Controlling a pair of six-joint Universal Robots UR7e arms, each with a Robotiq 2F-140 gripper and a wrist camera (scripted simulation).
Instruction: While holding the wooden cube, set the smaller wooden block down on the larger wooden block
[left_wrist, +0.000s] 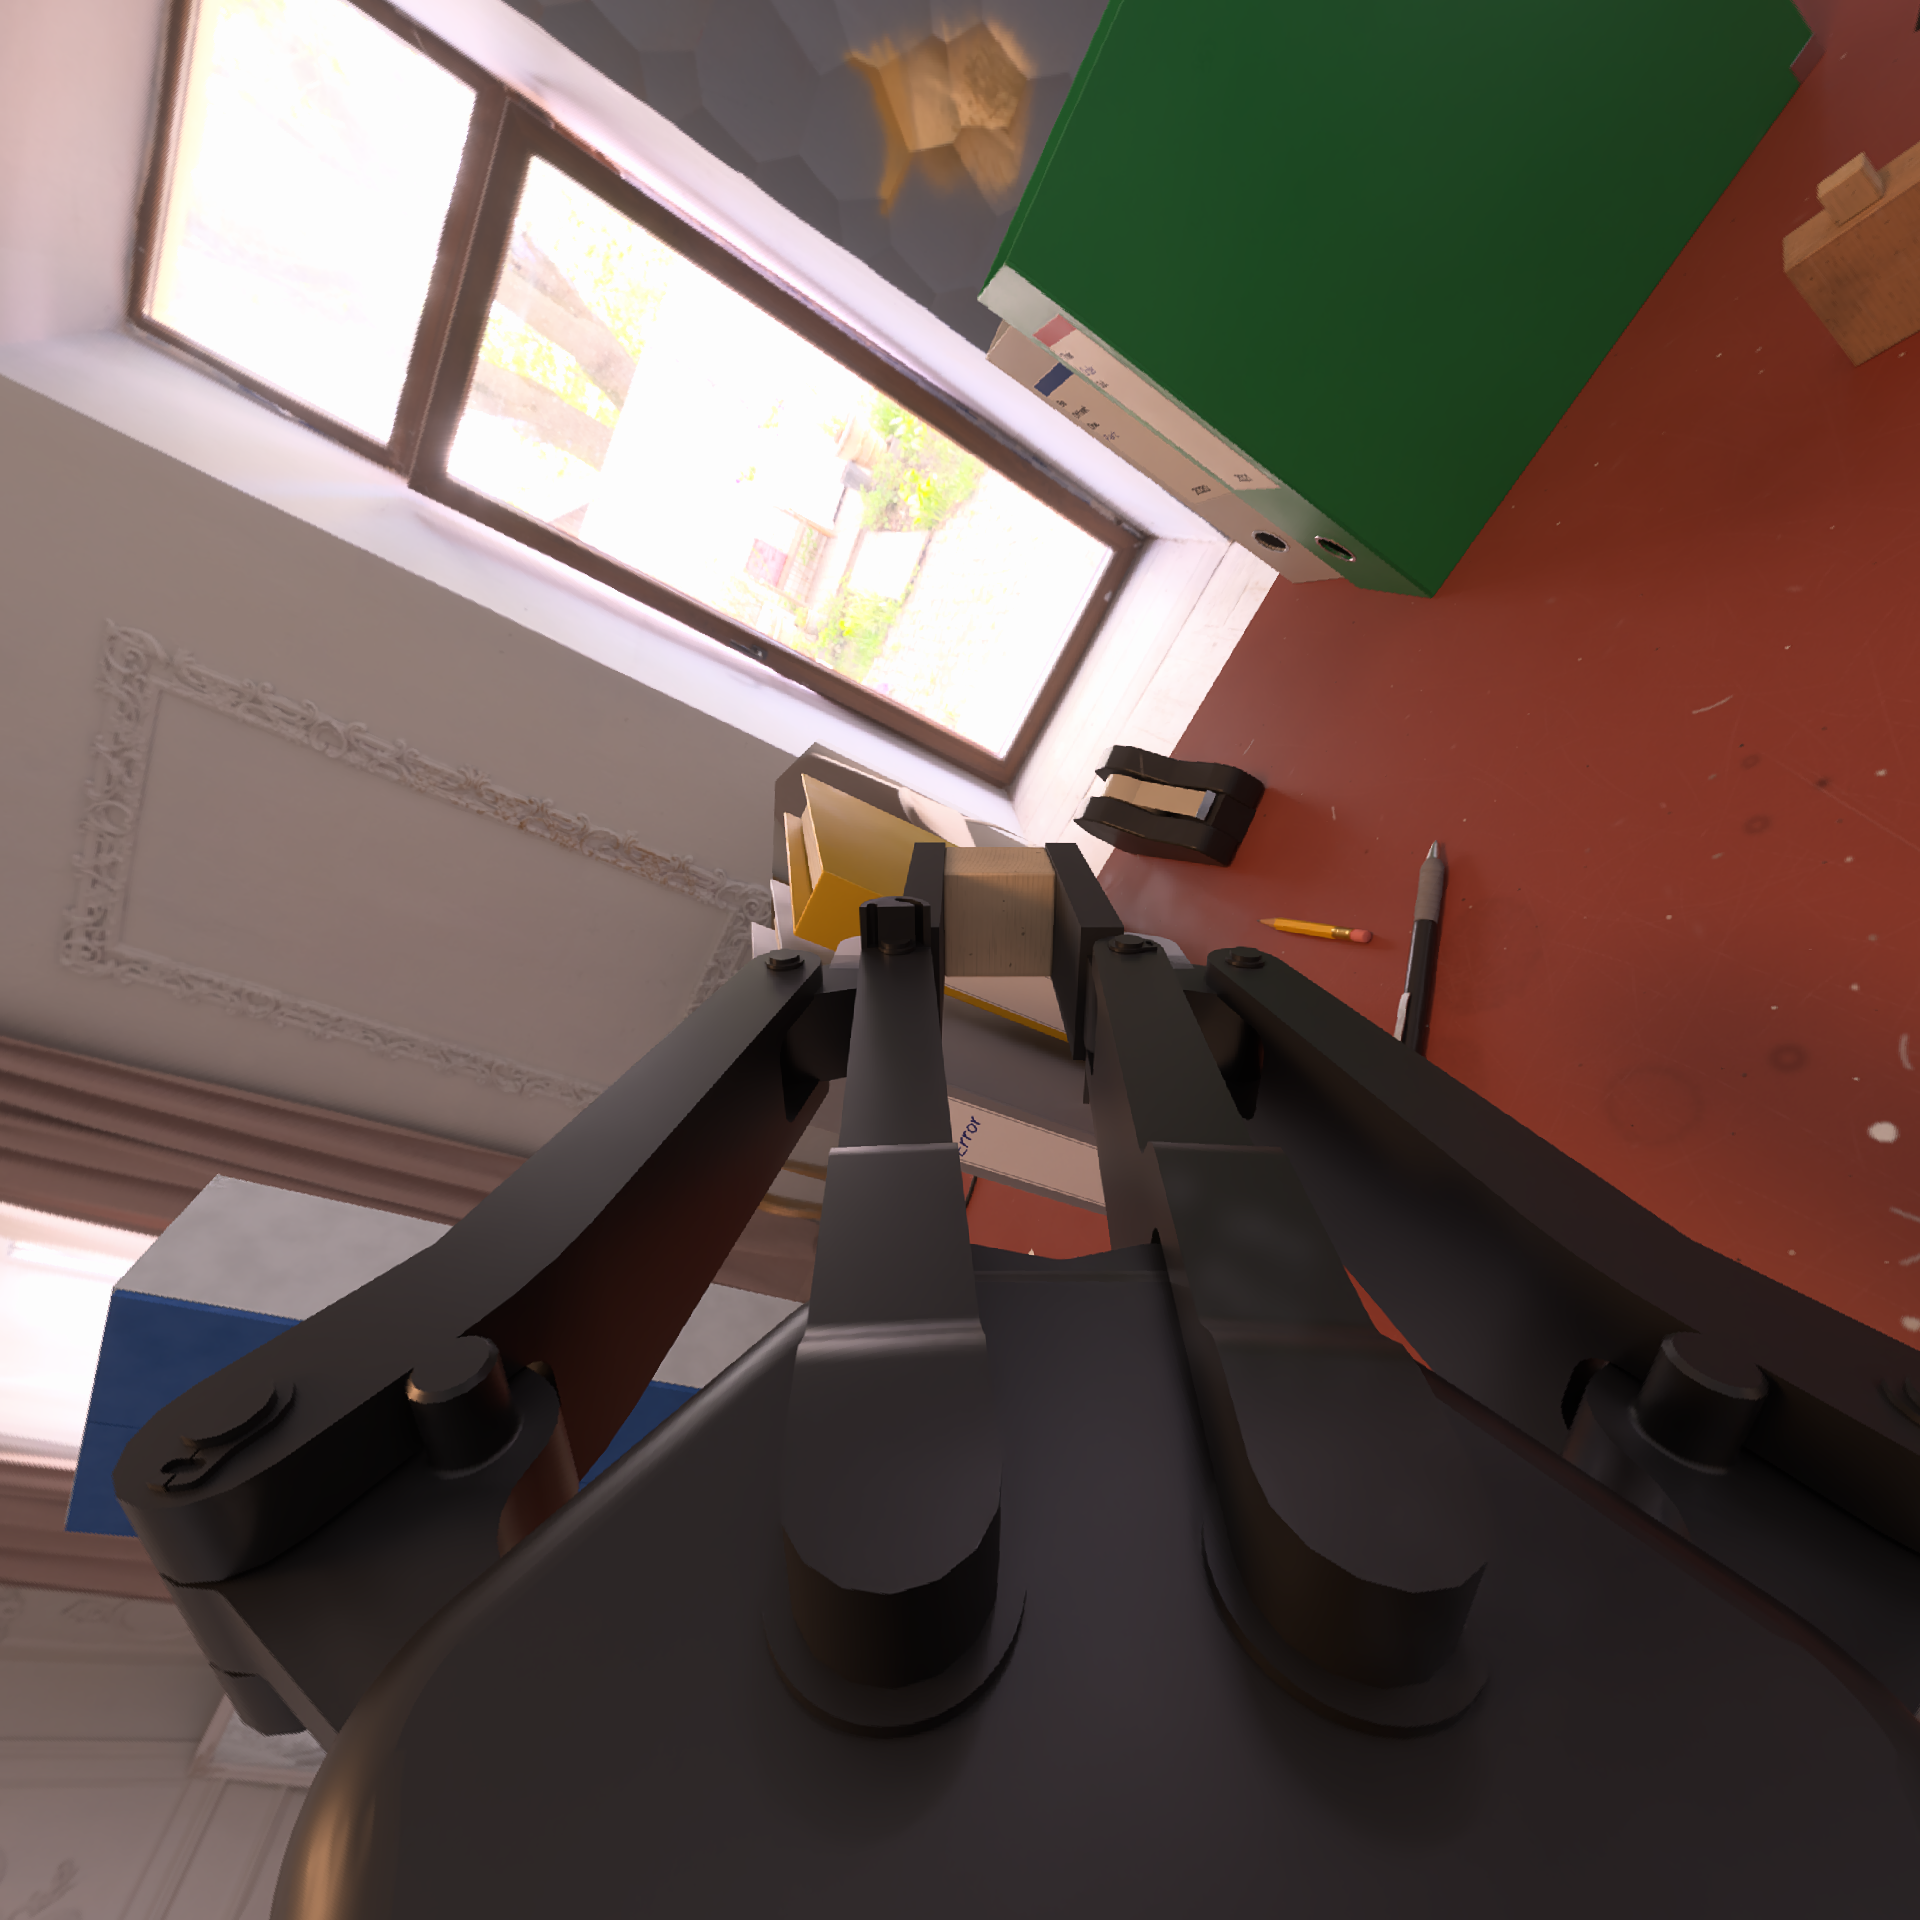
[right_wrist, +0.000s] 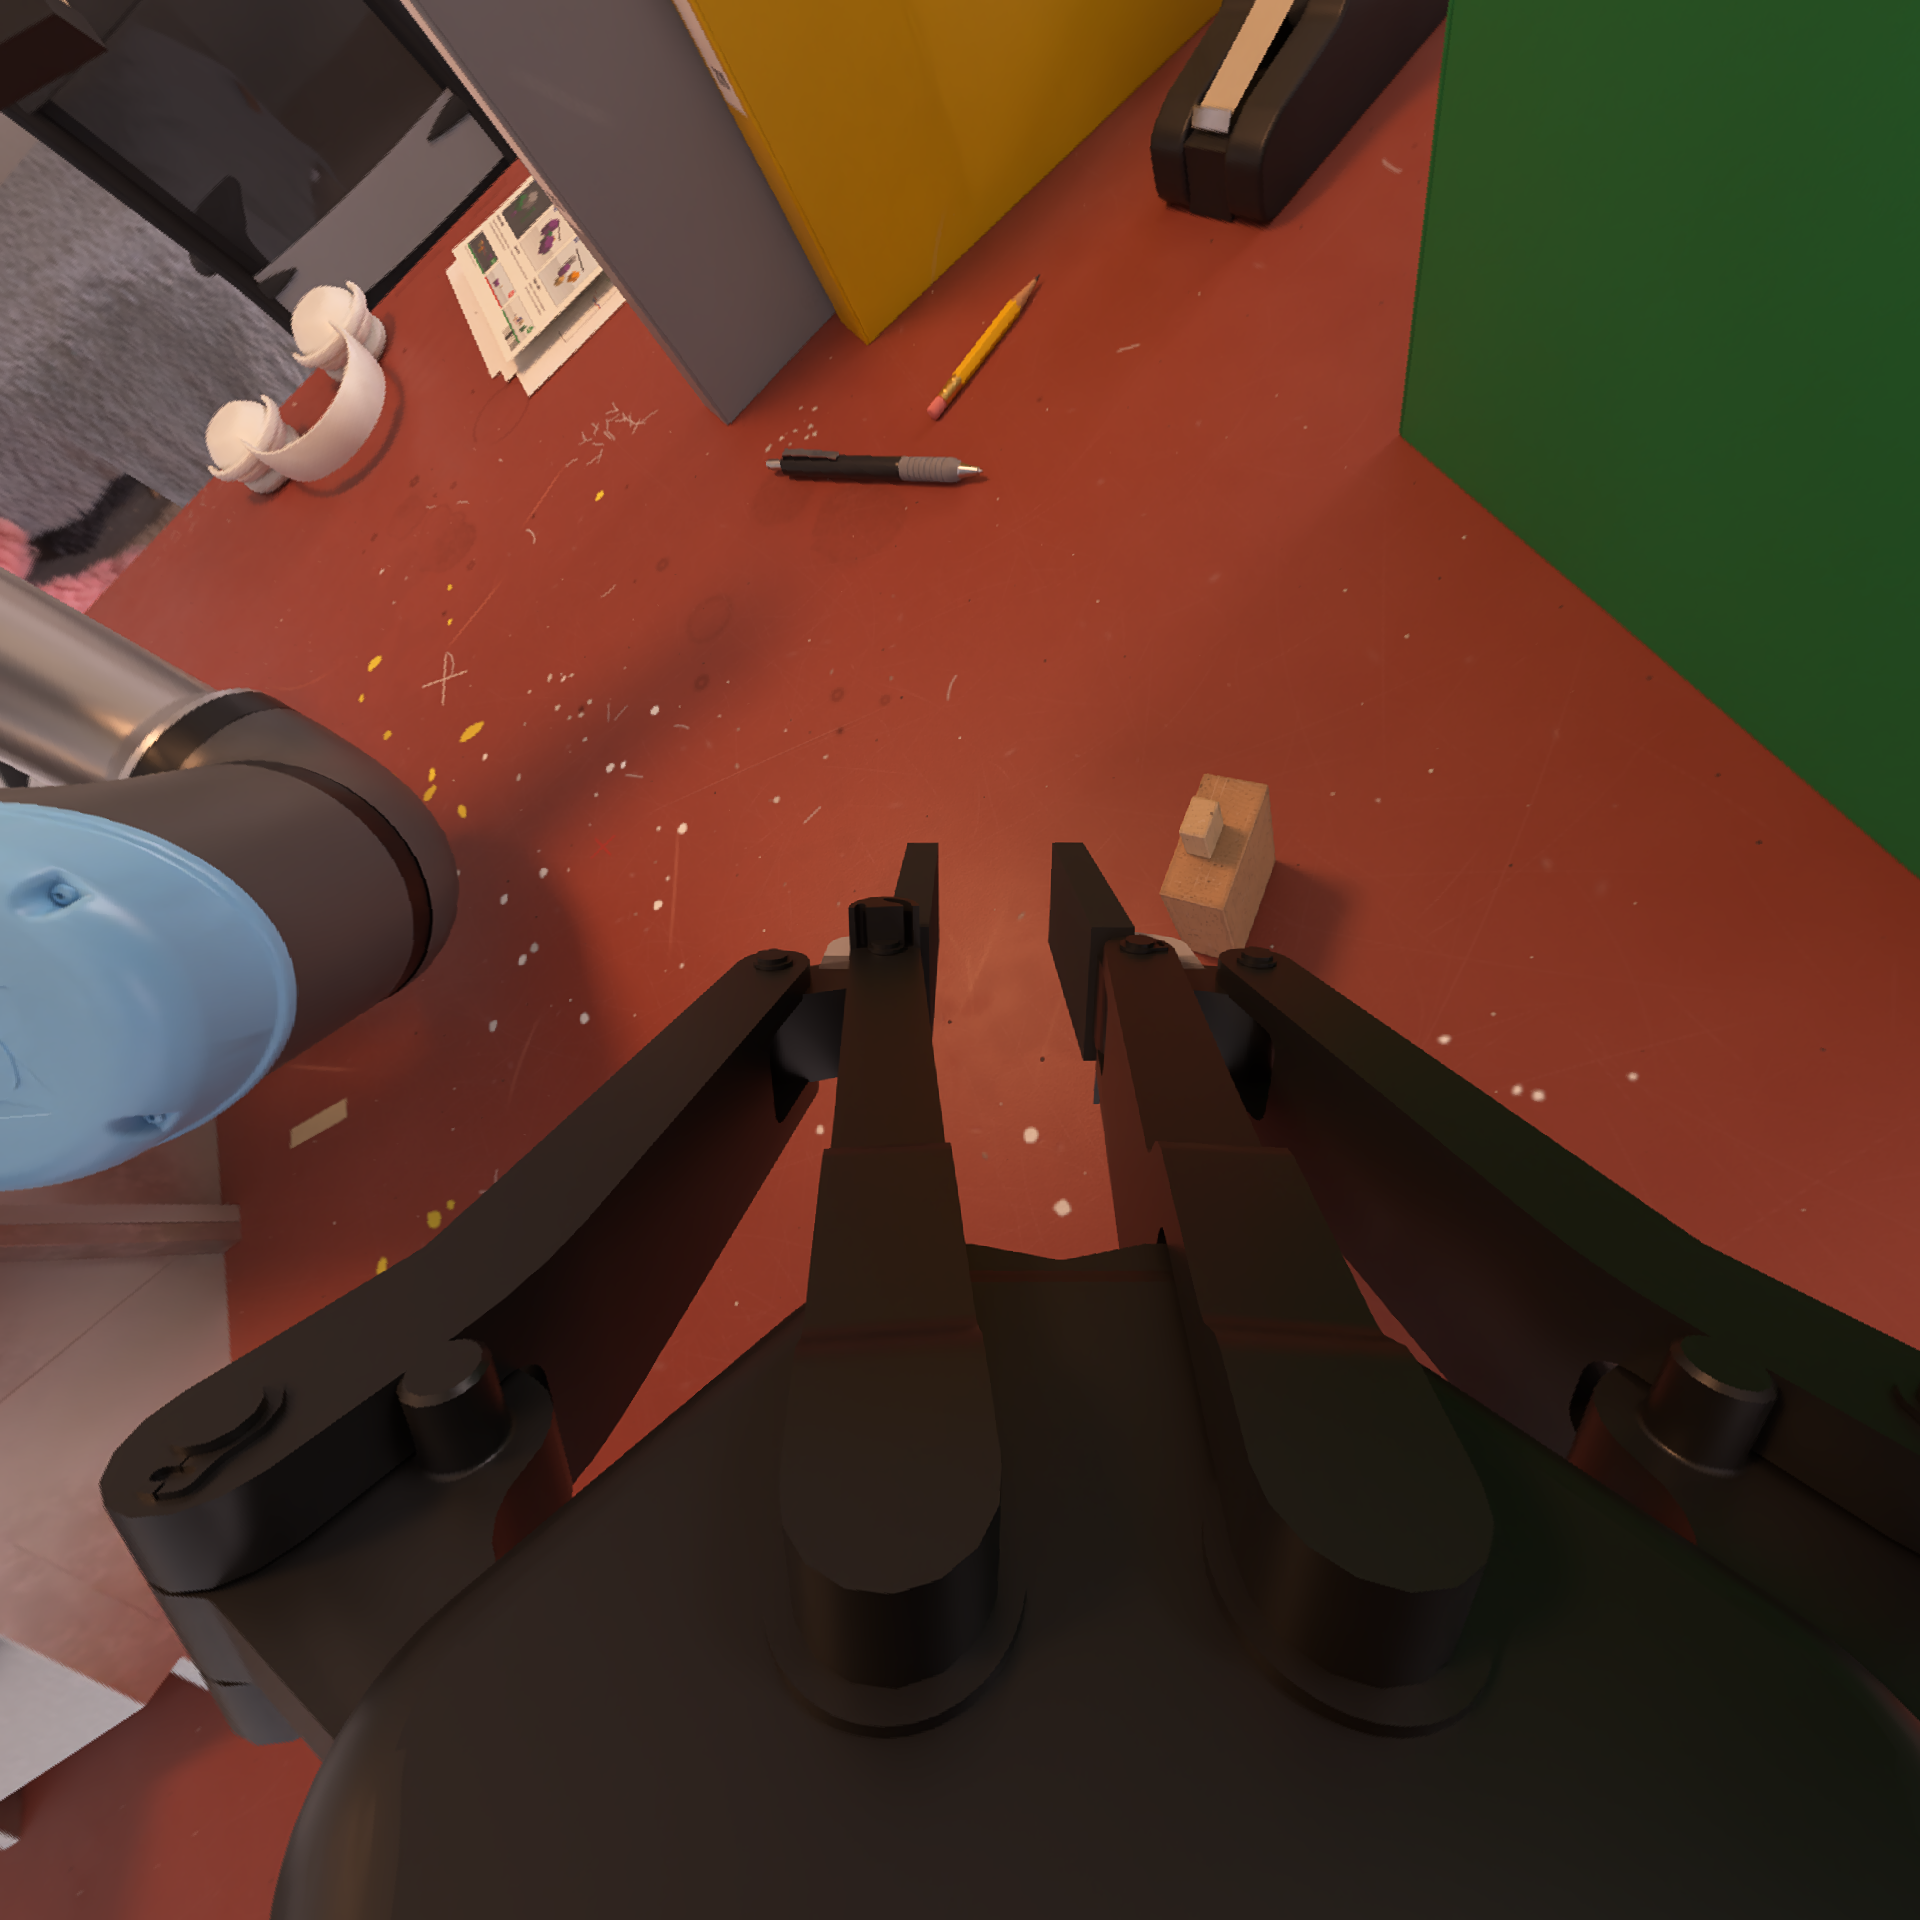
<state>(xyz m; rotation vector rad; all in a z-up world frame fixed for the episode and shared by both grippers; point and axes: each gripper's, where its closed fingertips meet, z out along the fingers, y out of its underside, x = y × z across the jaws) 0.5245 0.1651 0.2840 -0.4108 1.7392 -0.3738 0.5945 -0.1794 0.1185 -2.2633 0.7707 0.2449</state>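
My left gripper (left_wrist: 995, 914) is shut on the pale wooden cube (left_wrist: 997, 912) and holds it in the air above the red table. The smaller wooden block (right_wrist: 1202, 827) rests on top of the larger wooden block (right_wrist: 1218, 864), which stands on the table just right of my right gripper's tips. The pair also shows in the left wrist view, the smaller block (left_wrist: 1851, 189) on the larger block (left_wrist: 1855, 278), at the far upper right. My right gripper (right_wrist: 994, 914) is open and empty, high above the table, left of the blocks.
A green binder (right_wrist: 1683, 343) stands at the right. A yellow binder (right_wrist: 935, 135), a grey binder (right_wrist: 644, 187), a black tape dispenser (right_wrist: 1262, 104), a pencil (right_wrist: 982, 348), a pen (right_wrist: 878, 468), papers (right_wrist: 530, 281) and a pair of white headphones (right_wrist: 301, 400) lie beyond. The left arm's blue-capped joint (right_wrist: 125, 987) is at left.
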